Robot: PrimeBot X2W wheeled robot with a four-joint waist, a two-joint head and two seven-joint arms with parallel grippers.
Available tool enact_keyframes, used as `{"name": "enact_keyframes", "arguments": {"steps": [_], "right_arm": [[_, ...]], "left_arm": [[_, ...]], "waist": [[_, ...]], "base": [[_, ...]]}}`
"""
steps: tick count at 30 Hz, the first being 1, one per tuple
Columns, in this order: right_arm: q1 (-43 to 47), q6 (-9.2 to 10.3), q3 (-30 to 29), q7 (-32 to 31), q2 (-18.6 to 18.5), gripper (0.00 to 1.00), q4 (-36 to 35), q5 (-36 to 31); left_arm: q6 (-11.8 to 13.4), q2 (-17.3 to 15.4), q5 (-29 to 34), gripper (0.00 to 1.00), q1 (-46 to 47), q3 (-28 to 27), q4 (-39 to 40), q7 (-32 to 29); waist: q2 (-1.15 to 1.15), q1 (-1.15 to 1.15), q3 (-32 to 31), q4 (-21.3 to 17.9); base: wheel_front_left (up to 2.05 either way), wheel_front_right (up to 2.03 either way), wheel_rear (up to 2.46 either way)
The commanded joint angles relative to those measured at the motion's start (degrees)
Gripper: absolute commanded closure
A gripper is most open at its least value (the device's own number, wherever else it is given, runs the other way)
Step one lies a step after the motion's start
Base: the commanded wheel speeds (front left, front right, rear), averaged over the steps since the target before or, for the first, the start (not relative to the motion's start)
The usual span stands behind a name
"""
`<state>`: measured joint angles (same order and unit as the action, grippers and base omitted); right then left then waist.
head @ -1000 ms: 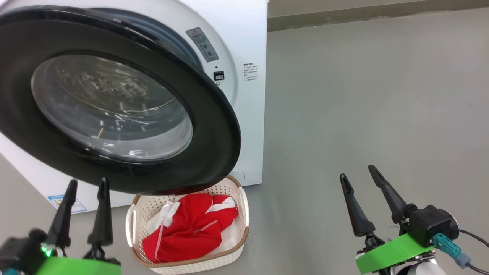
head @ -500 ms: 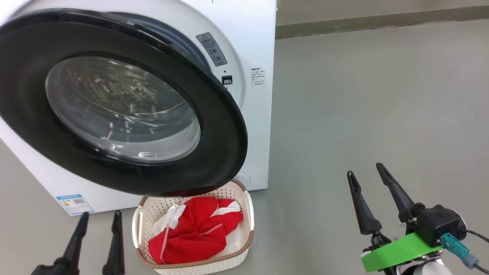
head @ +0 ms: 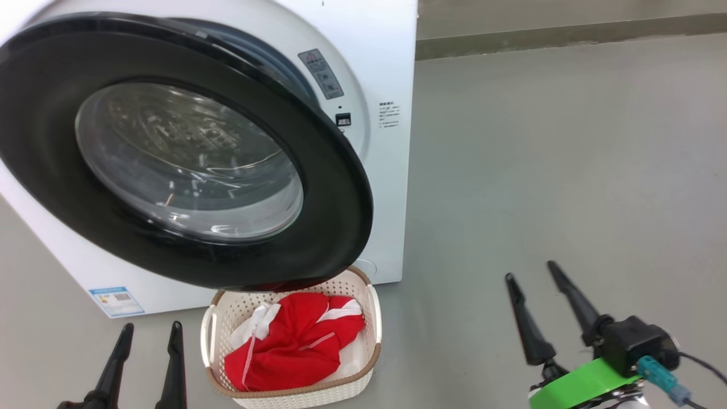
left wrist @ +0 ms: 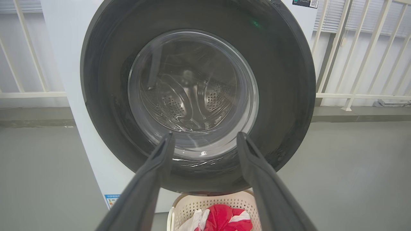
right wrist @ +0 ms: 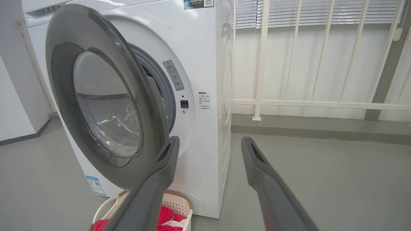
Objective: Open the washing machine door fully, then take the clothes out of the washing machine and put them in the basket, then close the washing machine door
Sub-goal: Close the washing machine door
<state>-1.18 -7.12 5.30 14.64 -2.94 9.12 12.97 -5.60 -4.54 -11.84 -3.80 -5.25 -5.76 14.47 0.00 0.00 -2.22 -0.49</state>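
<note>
Grippers first: your left gripper (head: 152, 328) sits low at the left of the head view, fingers spread wide, nothing between them. Your right gripper (head: 529, 271) is at the lower right over bare floor (head: 568, 170), also wide open and empty, well apart from the machine.

Your washing machine door (head: 341, 216) stands ajar, swung partway out from the white washing machine (head: 392, 57). The right wrist view shows the gap on the latch side, with the grey rubber ring (right wrist: 167, 96) visible behind the black rim. Neither gripper touches the door.

In the left wrist view you look square at the glass; the perforated steel drum (left wrist: 192, 96) shows through it.

The basket (head: 375, 318) is on the floor just in front of the machine, and in the head view the door's lower rim overlaps its far edge. The clothes (head: 295, 341) lie bunched inside it, red with white panels.

A blue sticker (head: 116, 301) sits low on the machine front, left of the basket. A white railing (right wrist: 263, 64) runs behind.
</note>
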Motion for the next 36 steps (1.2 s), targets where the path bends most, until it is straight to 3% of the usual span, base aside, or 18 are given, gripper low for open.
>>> {"name": "enact_keyframes", "arguments": {"steps": [1,4,12,26,36], "right_arm": [[-1.5,-0.36,2.0,0.4,0.0,0.4,-0.9,-0.3],[-2.0,-0.36,3.0,0.4,-0.2,1.0,0.2,-0.4],[-7.6,-0.36,7.0,0.4,-0.5,1.0,5.3,-0.6],[-23.6,-0.36,15.5,0.4,-0.9,1.0,18.8,1.8],[-30.8,-0.36,12.1,0.4,-2.9,1.0,22.7,1.5]], "left_arm": [[-0.4,-0.4,0.7,0.0,0.8,-2.1,1.3,0.5],[-0.6,-0.1,1.4,0.0,1.0,-2.1,1.4,0.5],[-1.1,0.5,2.6,0.0,1.9,-0.9,1.5,0.5],[-1.6,1.1,3.8,0.0,4.7,1.8,1.1,0.5],[-1.7,1.3,3.2,0.0,6.6,2.6,0.7,0.5]], "waist": [[0.0,0.0,0.1,0.3],[0.0,0.0,0.2,1.3],[0.0,0.0,1.3,4.7],[0.0,0.0,5.9,15.9],[0.0,0.0,10.0,22.2]], "base": [[0.0,0.0,0.0],[0.0,0.0,0.0],[0.0,0.0,0.0],[0.0,0.0,0.0],[0.0,0.0,0.0]]}}
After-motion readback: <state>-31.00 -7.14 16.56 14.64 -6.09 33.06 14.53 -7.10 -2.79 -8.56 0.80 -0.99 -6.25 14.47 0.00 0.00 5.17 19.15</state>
